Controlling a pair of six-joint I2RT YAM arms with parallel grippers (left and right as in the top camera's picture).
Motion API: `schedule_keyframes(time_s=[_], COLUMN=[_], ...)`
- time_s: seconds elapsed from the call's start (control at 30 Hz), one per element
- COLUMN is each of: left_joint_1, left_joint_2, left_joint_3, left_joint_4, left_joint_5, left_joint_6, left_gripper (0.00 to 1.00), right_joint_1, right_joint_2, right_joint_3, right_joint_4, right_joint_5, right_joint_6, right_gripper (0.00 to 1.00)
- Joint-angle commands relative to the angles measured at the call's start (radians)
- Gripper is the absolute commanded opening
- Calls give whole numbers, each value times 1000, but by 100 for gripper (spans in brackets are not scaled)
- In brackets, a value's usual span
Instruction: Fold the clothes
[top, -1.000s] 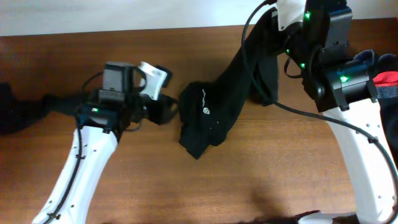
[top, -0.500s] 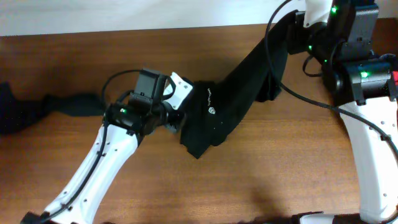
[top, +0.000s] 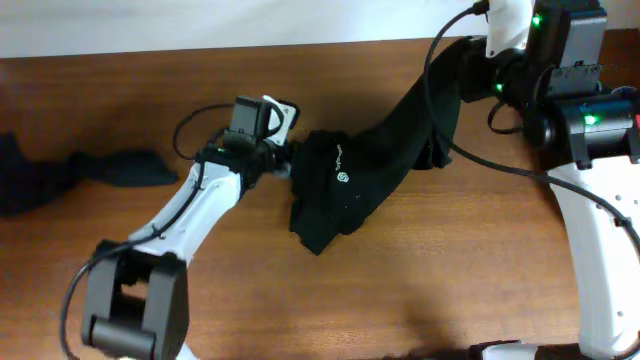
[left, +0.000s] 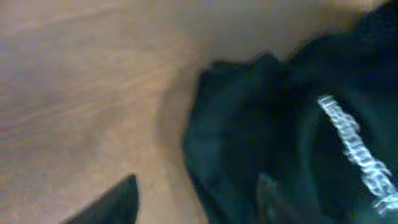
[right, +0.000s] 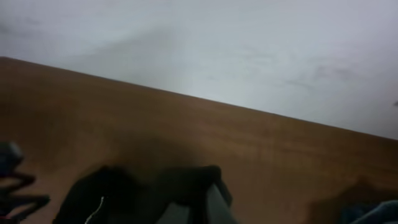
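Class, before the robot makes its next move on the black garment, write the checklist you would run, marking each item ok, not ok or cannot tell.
1. Left gripper open: ok, fingers apart.
2. Black garment edge between those fingers: ok, in the left wrist view.
3. Right gripper holding the far end: ok, that end is lifted off the table.
4. Garment spread flat: not ok, bunched by the logo.
5. Other dark cloth out of the way: ok, apart at left.
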Motion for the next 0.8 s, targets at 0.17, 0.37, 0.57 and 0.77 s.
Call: schedule_keyframes(time_s=[0.17, 0.37, 0.57, 0.77], left_joint_1=[40, 40, 40, 40], left_joint_2=[100, 126, 153, 219], left_joint_3=[8, 8, 8, 8], left_joint_4=[245, 251, 264, 315], left_joint_5=[102, 126, 125, 127], left_joint_6=[71, 259, 349, 367], left_gripper=[87, 92, 92, 91], right_joint_1=[-7, -7, -7, -7], right_joint_2=[-31, -30, -23, -13], right_joint_3=[32, 32, 31, 31], right_joint_4=[-40, -69, -77, -95], right_joint_5=[-24, -24, -26, -28], right_joint_6=[12, 11, 12, 11], right_gripper=[4, 4, 4, 4])
